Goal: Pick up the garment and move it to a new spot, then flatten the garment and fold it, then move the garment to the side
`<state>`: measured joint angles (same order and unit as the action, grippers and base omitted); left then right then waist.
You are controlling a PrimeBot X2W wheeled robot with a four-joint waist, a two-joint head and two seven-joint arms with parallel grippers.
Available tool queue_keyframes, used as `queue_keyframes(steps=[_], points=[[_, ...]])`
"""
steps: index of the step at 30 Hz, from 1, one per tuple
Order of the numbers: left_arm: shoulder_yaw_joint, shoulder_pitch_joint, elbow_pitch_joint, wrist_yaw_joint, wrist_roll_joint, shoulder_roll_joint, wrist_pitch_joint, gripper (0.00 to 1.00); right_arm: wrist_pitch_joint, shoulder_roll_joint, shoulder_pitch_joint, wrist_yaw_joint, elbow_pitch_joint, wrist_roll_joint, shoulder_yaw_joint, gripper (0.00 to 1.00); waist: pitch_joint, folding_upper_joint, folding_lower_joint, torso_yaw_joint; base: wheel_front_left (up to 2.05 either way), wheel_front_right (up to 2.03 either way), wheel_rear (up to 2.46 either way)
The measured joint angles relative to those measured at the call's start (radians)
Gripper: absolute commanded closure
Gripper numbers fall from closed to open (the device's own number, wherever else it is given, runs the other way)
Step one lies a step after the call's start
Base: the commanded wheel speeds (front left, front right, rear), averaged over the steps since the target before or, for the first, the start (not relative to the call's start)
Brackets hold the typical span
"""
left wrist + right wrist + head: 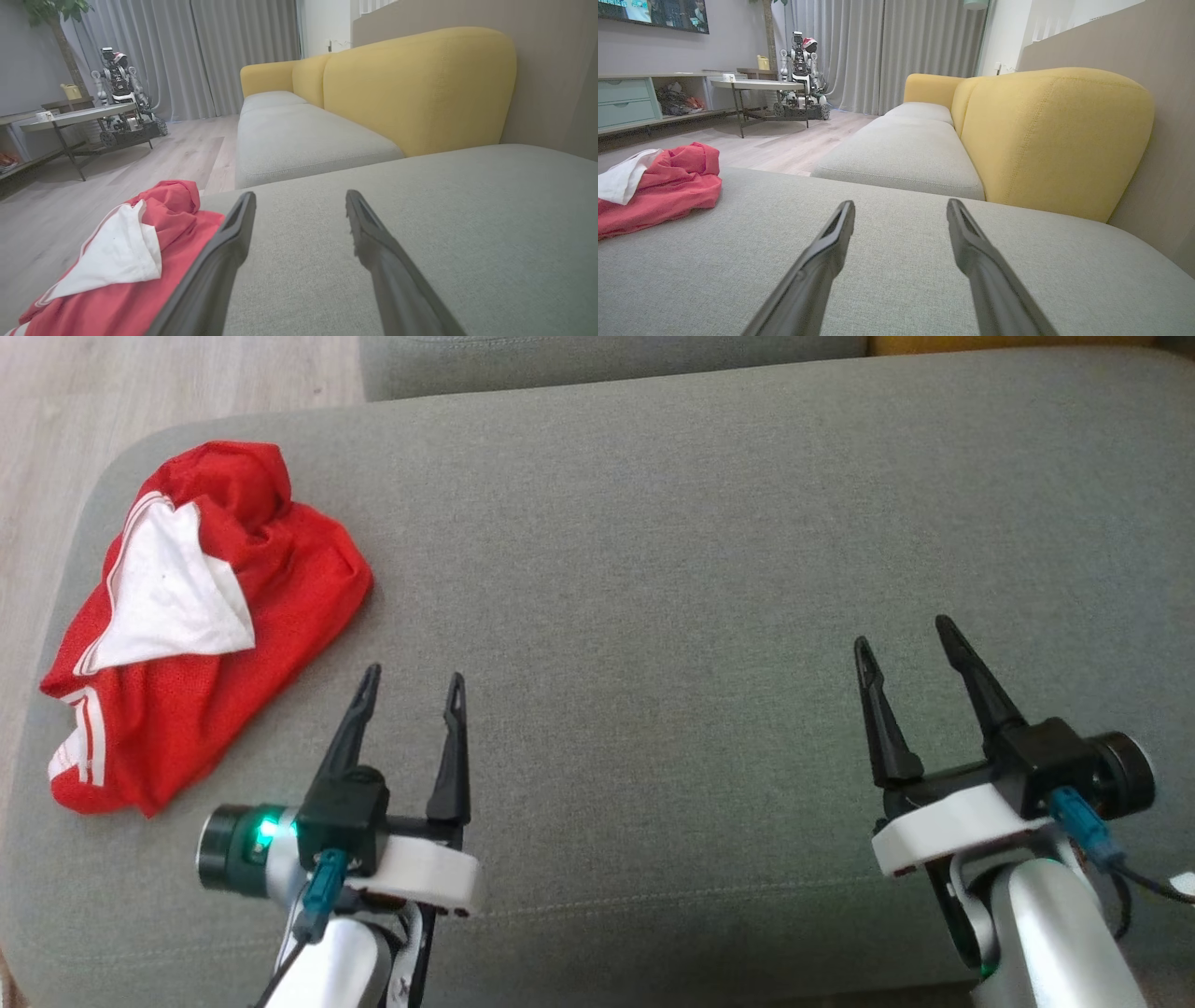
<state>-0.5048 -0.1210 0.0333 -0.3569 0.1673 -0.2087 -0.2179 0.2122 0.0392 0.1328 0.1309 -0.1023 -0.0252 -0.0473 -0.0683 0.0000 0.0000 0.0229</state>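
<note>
The garment (196,635) is a crumpled red piece with white lining and white stripes, lying at the far left of the grey cushion (653,569). My left gripper (414,679) hovers open just to its right and nearer me, holding nothing. In the left wrist view the garment (126,261) lies to the left of the left gripper (300,200). My right gripper (904,635) stands open over the bare right part of the cushion. In the right wrist view the garment (658,186) shows far left, well away from the right gripper (900,209).
The cushion's left edge drops to a wooden floor (56,420). A second grey seat (299,140) with yellow backrests (420,88) lies beyond. A round side table (756,86) and another robot (801,79) stand across the room.
</note>
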Motion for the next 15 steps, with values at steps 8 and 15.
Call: queue_keyframes(steps=[8,15], points=[[0.057,-0.003,-0.01,-0.023,-0.016,0.03,-0.022,0.0,0.027,0.001,0.01,0.0,-0.038,0.019,0.026,0.0,0.001,0.0,0.0,-0.001,0.0,0.0,0.0],[0.172,0.043,0.026,0.03,-0.035,0.095,-0.032,0.0,0.04,0.001,0.025,0.0,-0.084,0.047,0.066,0.0,0.009,0.0,0.0,-0.004,0.0,0.0,0.0]])
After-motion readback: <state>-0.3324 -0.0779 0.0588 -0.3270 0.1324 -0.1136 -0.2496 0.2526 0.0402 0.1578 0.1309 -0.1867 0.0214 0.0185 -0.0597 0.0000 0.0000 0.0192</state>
